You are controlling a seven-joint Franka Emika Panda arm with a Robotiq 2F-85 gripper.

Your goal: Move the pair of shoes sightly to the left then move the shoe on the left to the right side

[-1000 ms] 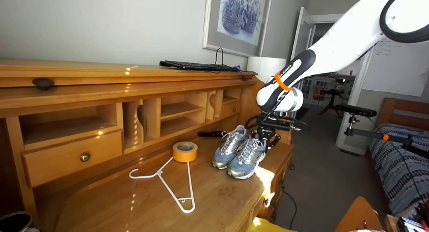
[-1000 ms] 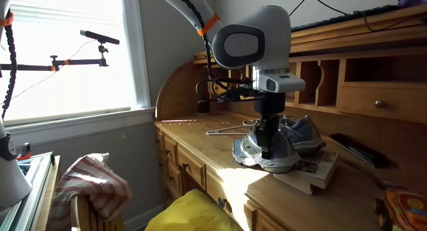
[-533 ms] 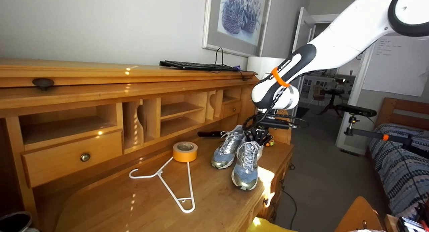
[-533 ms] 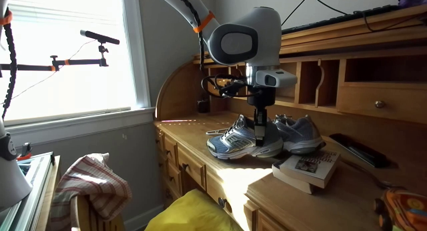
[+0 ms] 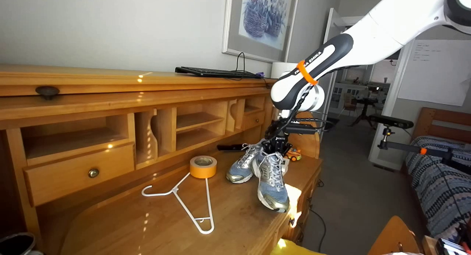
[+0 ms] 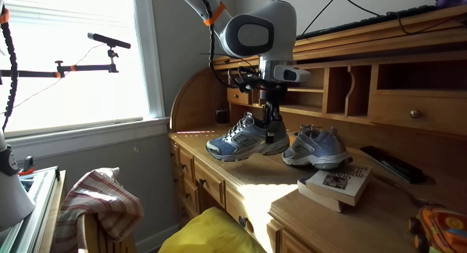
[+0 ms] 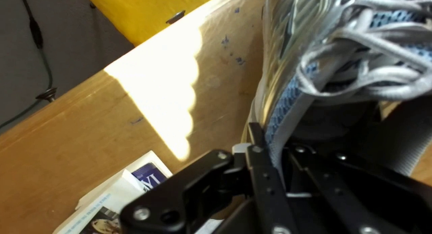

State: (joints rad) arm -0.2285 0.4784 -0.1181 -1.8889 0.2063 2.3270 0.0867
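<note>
The claw (image 7: 273,141) is clenching one grey-and-blue shoe (image 6: 240,140) by the side wall of its collar. In the wrist view that mesh wall is running between the two fingers (image 7: 266,175), one finger sitting inside the shoe's opening and the other pressing from outside. Pale laces (image 7: 381,48) are looping loosely over the top. In both exterior views the gripped shoe's toe is showing near the front edge of the desk (image 5: 239,229), and its sole seems to be hanging just above the wood, though the gap is hard to judge.

The other shoe (image 6: 315,149) is standing just beside it, nearer the row of pigeonholes (image 5: 198,119). Its heel is resting on the upper of two stacked books (image 6: 339,180), while its toe is pointing away from them, over the desk.

A patch of sunlight (image 6: 255,200) is falling across the desk's front edge, near the books. An orange toy car (image 6: 443,225) is sitting past the books, and a long black object (image 6: 396,164) is lying near them, toward the back of the desk.

In an exterior view a roll of orange tape (image 5: 203,169) is resting flat on the desk, apart from both shoes, and is hiding one end of a white hanger (image 5: 189,211). A black keyboard (image 5: 220,72) is lying on the desk's top ledge. In an exterior view a striped cloth (image 6: 98,205) is draping over a wooden chair (image 6: 83,233), standing near a bright window (image 6: 73,99).
</note>
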